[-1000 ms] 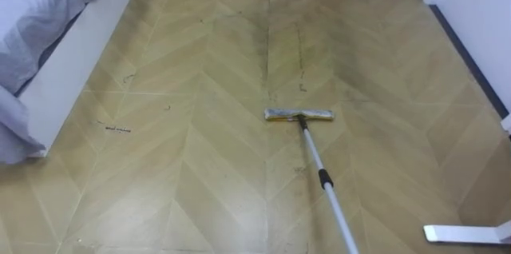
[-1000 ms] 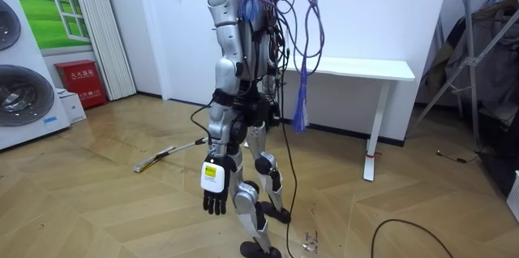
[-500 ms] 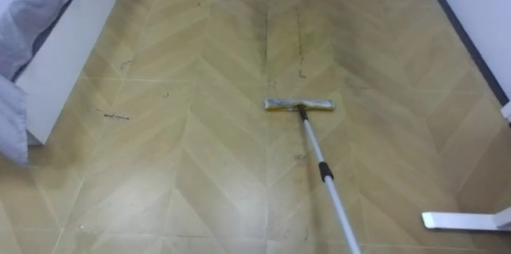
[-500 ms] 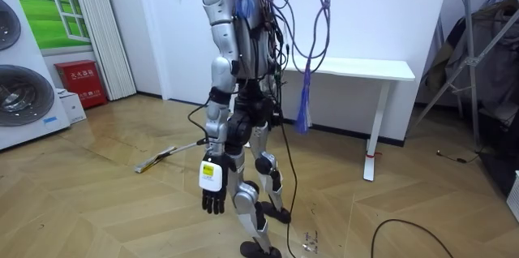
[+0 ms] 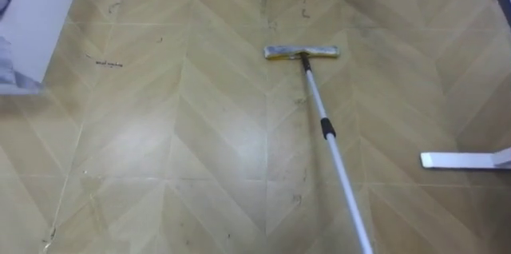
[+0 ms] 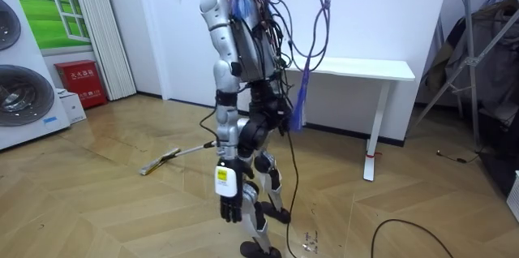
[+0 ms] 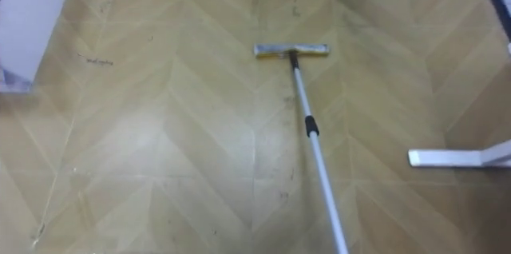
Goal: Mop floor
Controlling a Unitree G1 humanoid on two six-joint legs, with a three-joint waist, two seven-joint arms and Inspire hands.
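Observation:
A mop lies on the wooden floor in front of me. Its flat yellow-grey head (image 5: 301, 51) rests on the boards ahead. The white pole (image 5: 331, 146) with a black collar runs back from it to the lower right edge. In the room view the mop head (image 6: 154, 165) lies at the room view's left, and the pole (image 6: 190, 150) rises to my hip. I stand facing it, leaning forward. My left hand (image 6: 231, 207) hangs at my side with relaxed fingers, holding nothing.
A white bed frame corner (image 5: 32, 22) is at the upper left, and a white flat foot of a stand (image 5: 463, 159) lies on the floor at right. Small dark marks (image 5: 104, 63) dot the boards. The room view has washing machines (image 6: 24, 88) and a white table (image 6: 365, 70).
The eye view has tipped down, so the mop head sits higher in the picture. In the room view my torso has leaned forward and my left hand has swung to the room view's right.

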